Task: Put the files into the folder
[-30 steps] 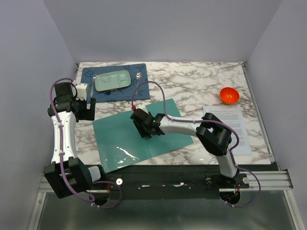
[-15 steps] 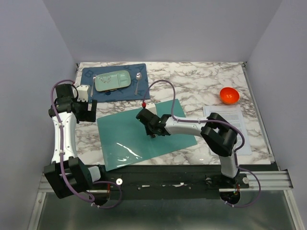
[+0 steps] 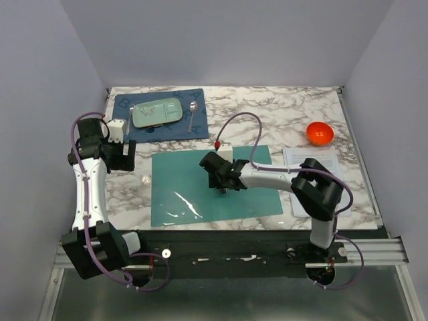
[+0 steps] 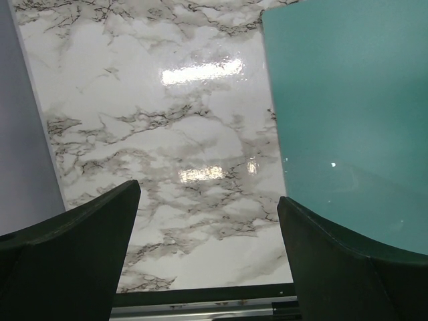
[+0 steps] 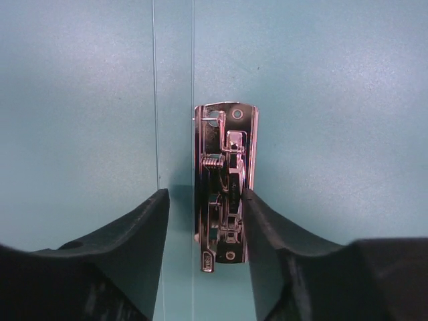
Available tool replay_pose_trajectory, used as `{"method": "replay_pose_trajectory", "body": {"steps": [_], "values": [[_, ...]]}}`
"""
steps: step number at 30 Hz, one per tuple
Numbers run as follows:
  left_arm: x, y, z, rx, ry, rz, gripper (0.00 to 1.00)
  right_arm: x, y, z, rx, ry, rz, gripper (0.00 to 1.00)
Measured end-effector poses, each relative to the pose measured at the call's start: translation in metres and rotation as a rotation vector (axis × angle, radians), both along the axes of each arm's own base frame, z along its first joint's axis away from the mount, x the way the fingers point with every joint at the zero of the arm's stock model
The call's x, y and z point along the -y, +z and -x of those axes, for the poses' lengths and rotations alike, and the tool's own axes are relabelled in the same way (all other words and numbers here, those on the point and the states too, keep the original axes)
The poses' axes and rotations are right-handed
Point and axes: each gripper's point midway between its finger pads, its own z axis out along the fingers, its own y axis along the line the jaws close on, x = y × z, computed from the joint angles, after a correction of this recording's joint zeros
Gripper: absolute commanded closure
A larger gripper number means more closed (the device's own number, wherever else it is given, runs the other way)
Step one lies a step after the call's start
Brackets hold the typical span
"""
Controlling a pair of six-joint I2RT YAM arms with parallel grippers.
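Folder (image 3: 194,197) has slid right and squared up, with right gripper (image 3: 224,179) on it; files (image 3: 328,160) lie well right, not yet in. Left wrist: left gripper (image 4: 207,200) is spread, empty, over table (image 4: 167,134) beside the folder edge. Right wrist: jaws are parted astride clip (image 5: 225,187), probably pinning the spine to drag it.

The thin teal-green plastic folder (image 3: 200,194) is seen as smooth and glossy, and its small silver metal clip (image 5: 227,154) is polished. Glare is shown on the white marble-patterned tabletop (image 4: 167,134).
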Motion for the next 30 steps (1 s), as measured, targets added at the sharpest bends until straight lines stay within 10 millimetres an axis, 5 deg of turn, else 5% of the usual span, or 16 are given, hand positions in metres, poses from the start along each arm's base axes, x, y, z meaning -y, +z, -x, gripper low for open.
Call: {"method": "replay_pose_trajectory", "body": {"steps": [4,7,12,17,24,30], "values": [[0.000,0.004,0.001,0.014,-0.005,-0.009,0.01,0.032,0.013,0.001,-0.029,-0.044,0.038,0.30],[0.000,0.008,0.002,0.029,-0.008,-0.017,0.01,0.064,0.042,-0.018,-0.014,-0.117,0.020,0.29],[0.000,0.012,0.003,0.047,-0.011,-0.024,0.01,0.158,0.083,-0.082,0.038,-0.373,0.025,0.29],[0.001,0.006,0.007,0.034,-0.014,-0.022,0.01,0.240,0.076,-0.120,0.001,-0.565,0.155,0.29],[0.003,0.001,0.012,0.024,-0.016,-0.019,0.01,0.255,0.041,-0.126,-0.111,-0.562,0.299,0.29],[0.003,0.002,0.013,0.030,-0.016,-0.021,0.01,0.271,0.033,-0.130,-0.147,-0.579,0.330,0.29]]}}
